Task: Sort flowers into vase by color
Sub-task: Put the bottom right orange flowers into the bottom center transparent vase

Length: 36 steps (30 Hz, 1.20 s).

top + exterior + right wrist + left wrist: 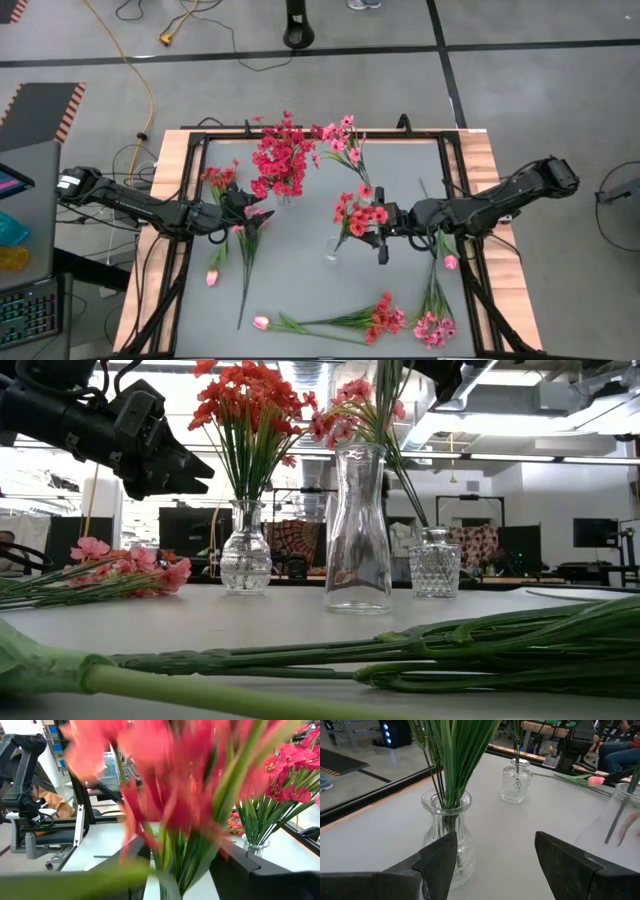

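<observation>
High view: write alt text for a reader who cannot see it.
The right gripper holds its jaws open around a red flower spray standing in a clear vase at the table's centre. The left gripper waits open beside a vase of red blossoms; more sprays lie flat on the table.

Grey bench (400, 300) with wood edging and black frame rail. Yellow cable (140, 90) snaking over floor beside it, black tape lines (400, 50) across concrete. Keyboard (25, 310) on side desk at my left. Beyond bench: dark monitors (595, 532), seated person's legs (620, 752), patterned cloth (300, 540) behind glassware.
</observation>
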{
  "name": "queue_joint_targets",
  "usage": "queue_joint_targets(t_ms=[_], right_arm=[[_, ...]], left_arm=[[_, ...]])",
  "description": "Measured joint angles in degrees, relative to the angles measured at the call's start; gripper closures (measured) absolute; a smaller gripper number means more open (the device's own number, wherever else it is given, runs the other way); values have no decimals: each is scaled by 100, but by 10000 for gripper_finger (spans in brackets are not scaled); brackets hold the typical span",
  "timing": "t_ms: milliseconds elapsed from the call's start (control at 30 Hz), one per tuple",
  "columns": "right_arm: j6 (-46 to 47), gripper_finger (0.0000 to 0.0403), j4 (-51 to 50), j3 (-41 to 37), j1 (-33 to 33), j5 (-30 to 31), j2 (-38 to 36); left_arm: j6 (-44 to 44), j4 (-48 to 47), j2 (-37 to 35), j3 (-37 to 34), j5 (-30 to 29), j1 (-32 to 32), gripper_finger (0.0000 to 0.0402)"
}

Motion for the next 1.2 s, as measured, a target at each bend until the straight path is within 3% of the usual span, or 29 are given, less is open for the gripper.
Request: queue_joint_targets(t_ms=[133,500,833,1033,1200], right_arm=[[4,178,-313,44,4,-4,-7],[15,172,-3799,1115,9,-13,-39],[19,172,-5837,2001,9,-12,-46],[415,172,-6995,2391,9,-7,-48],[663,173,-7675,2459,9,-4,-48]], left_arm=[[0,0,0,0,-1,0,147],[201,45,0,0,295,0,147],[320,68,0,278,770,-17,148],[624,72,120,766,831,-399,148],[723,51,698,1276,514,-990,148]])
